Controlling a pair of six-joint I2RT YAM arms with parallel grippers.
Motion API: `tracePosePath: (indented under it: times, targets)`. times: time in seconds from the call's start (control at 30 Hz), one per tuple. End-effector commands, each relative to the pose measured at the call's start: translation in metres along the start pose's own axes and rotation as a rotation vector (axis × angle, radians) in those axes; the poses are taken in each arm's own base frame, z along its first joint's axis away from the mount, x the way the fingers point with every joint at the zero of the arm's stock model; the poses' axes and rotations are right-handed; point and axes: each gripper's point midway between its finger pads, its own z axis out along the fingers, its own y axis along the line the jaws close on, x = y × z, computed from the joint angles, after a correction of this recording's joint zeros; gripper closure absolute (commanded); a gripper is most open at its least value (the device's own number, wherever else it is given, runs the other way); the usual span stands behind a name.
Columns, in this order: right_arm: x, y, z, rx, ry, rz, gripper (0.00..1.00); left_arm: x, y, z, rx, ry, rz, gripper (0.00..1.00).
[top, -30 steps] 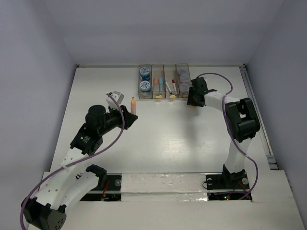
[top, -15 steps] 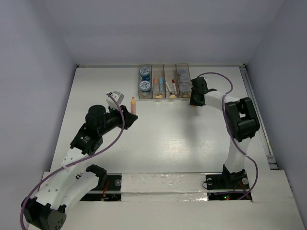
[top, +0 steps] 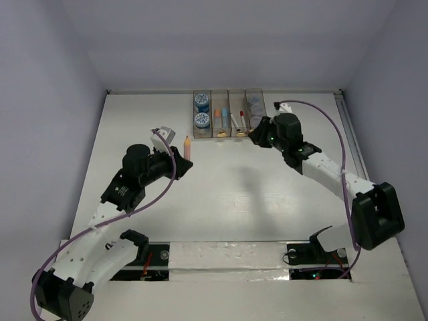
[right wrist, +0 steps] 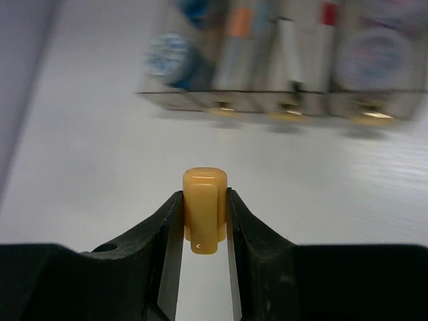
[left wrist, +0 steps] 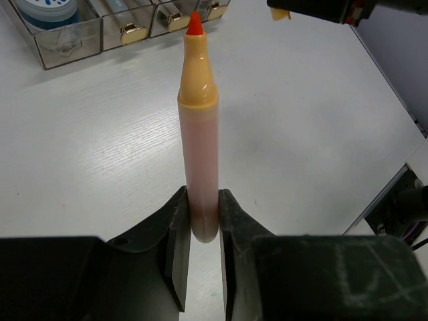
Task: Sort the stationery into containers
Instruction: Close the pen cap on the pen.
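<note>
Orange is the pen (left wrist: 199,134) that the left claw (left wrist: 201,200) squeezes by its bottom end. Its red tip (left wrist: 194,23) is bare and points toward the bins (top: 227,114). The bins sit by the far edge of the table (top: 227,200), near its middle. The right claw (right wrist: 204,200) pinches a small yellow cap (right wrist: 204,210) just in front of the bins, a little toward the right edge.

I think the cap goes onto the pen next. That could go wrong. If cap and tip do not line up, the cap may slip out and roll, or the tip may mark the table. A hard push could twist the pen in its grip. The right claw is close to the bins and could bump them.

The middle of the table is bare, so both arms have room to meet there, well away from the side edges.
</note>
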Motion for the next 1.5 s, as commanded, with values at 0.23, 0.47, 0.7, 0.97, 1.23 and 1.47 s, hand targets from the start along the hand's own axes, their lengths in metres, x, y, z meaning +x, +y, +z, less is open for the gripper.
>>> tracePosePath:
  times: [0.23, 0.47, 0.7, 0.97, 1.23, 1.47]
  targets:
    - [-0.044, 0.246, -0.041, -0.724, -0.229, 0.072, 0.98, -0.015, 0.0, 0.002, 0.011, -0.038, 0.014, 1.0]
    - [-0.055, 0.284, -0.051, -0.786, -0.294, 0.052, 0.98, -0.014, 0.003, 0.004, 0.008, -0.032, 0.01, 1.0]
    - [-0.055, 0.295, -0.05, -0.8, -0.304, 0.05, 0.98, -0.014, 0.001, 0.004, 0.017, -0.029, 0.009, 1.0]
    - [-0.04, 0.304, -0.04, -0.793, -0.253, 0.026, 0.97, -0.015, 0.0, 0.003, 0.017, -0.035, 0.011, 1.0]
    - [-0.03, 0.306, -0.041, -0.766, -0.253, 0.004, 0.97, -0.018, 0.005, 0.002, -0.007, -0.045, 0.008, 1.0]
    - [-0.025, 0.303, -0.04, -0.731, -0.268, -0.011, 0.97, -0.019, 0.006, 0.0, -0.016, -0.052, 0.008, 1.0]
